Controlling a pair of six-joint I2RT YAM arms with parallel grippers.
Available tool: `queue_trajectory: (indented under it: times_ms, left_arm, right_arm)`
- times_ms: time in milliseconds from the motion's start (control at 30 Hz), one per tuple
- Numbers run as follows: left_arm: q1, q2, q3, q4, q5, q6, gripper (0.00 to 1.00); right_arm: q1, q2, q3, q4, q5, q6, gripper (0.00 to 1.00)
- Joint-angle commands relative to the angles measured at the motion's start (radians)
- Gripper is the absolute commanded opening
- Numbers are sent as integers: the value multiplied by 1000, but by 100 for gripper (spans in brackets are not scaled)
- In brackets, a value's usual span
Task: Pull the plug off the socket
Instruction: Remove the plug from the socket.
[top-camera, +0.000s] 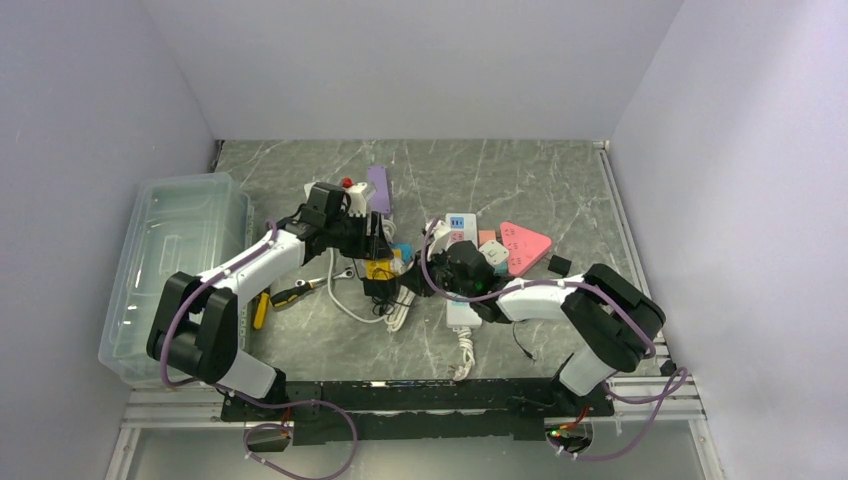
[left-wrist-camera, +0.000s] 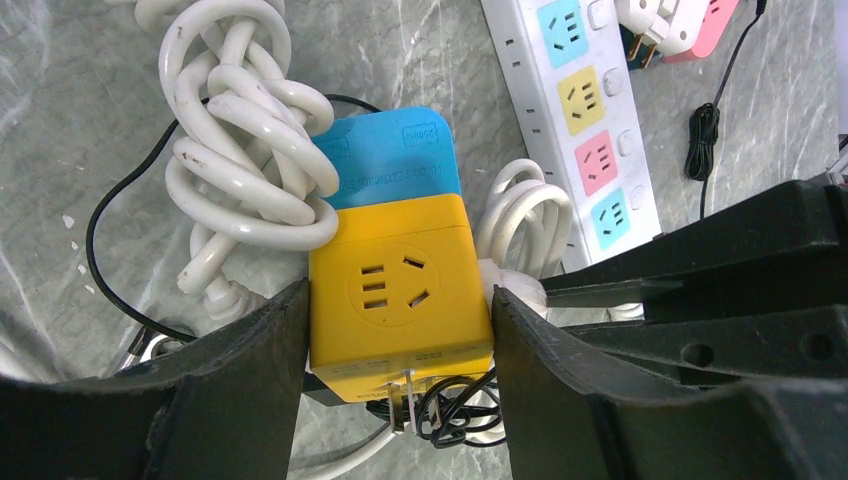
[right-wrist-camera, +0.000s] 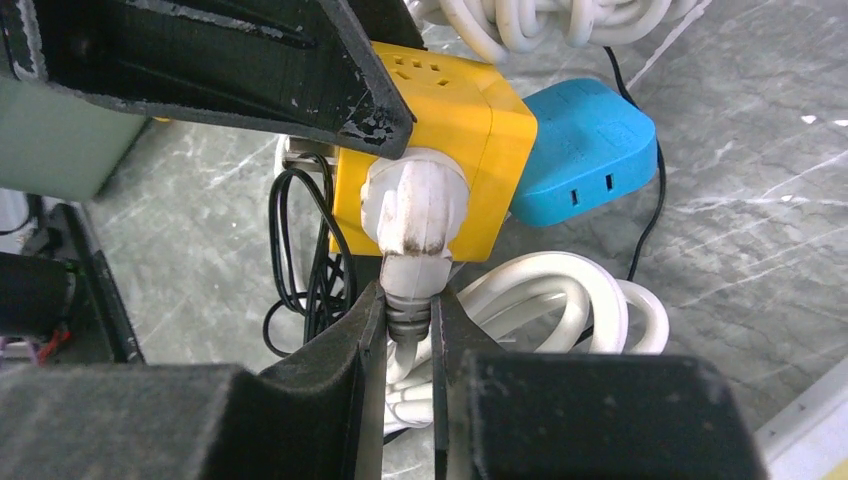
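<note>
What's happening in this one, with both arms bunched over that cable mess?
The left gripper clamps the yellow cube-shaped socket block by its sides. The right gripper pinches the neck of the white round plug that sits in the block's side face. The plug is seated, not yet pulled out.

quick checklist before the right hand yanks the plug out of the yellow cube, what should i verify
1. Left hand braces cube on both sides: ok.
2. Right hand shut on plug: ok, but it grips the neck, not the body.
3. Plug seated in cube, not yet out: ok.
4. Blue adapter clear of both hands: ok.
5. White cord free to follow the pull: cannot tell.
6. Black cable under cube will not snag: cannot tell.
</note>
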Motion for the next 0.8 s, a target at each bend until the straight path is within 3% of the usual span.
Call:
queue_trajectory:
  times_ms: [0, 200, 367, 633, 767]
  left_arm:
    - [6, -21, 60, 15, -49, 32, 0]
    - [6, -7, 69, -6, -73, 28, 0]
    - [6, -2, 70, -10, -79, 28, 0]
    - [6, 2, 66, 0, -67, 32, 0]
    - [6, 9, 67, 0, -64, 29, 0]
  right_arm:
    - [65, -79, 15, 29, 100, -91, 0]
    - [185, -72, 64, -50, 293, -203, 0]
    - [187, -76, 60, -56, 333, -164, 0]
    - [-3, -93, -15, 64, 55, 29, 0]
    - [-31, -73, -17, 90, -11, 55, 0]
